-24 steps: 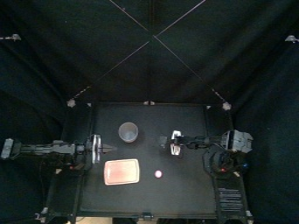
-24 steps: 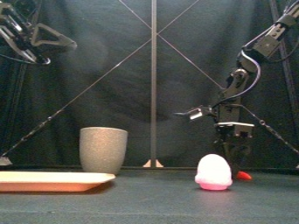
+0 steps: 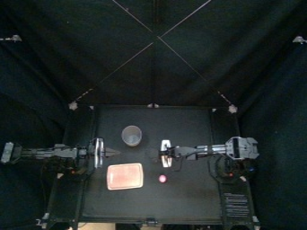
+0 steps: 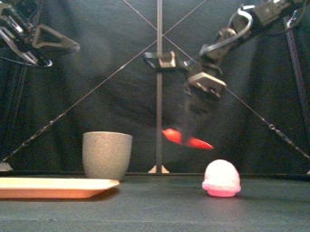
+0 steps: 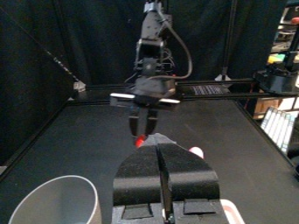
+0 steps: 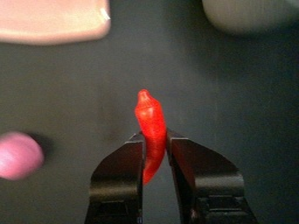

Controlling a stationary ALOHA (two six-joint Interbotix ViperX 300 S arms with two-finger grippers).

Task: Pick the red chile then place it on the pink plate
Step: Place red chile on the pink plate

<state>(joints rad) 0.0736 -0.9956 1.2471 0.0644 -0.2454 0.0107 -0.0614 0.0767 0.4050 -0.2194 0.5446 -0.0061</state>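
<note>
The red chile (image 4: 188,139) hangs in the air, a little tilted, with my right gripper (image 4: 191,118) shut on it. In the right wrist view the chile (image 6: 151,131) sits between the jaws of the right gripper (image 6: 149,150), its tip poking out past them. The pink plate (image 3: 125,177) lies on the table at front left of the right gripper (image 3: 164,151), and low at the left in the front view (image 4: 54,188). My left gripper (image 5: 160,147) rests shut over the table's left side (image 3: 102,154).
A tall grey speckled cup (image 4: 107,154) stands behind the plate, also seen from above (image 3: 132,135). A pink and white toy (image 4: 220,178) sits on the table right of the plate, below and to the right of the chile.
The chile lay on the table right of the pink toy; now the right gripper holds it lifted and has swung left toward the table's middle. The left arm has not moved.
</note>
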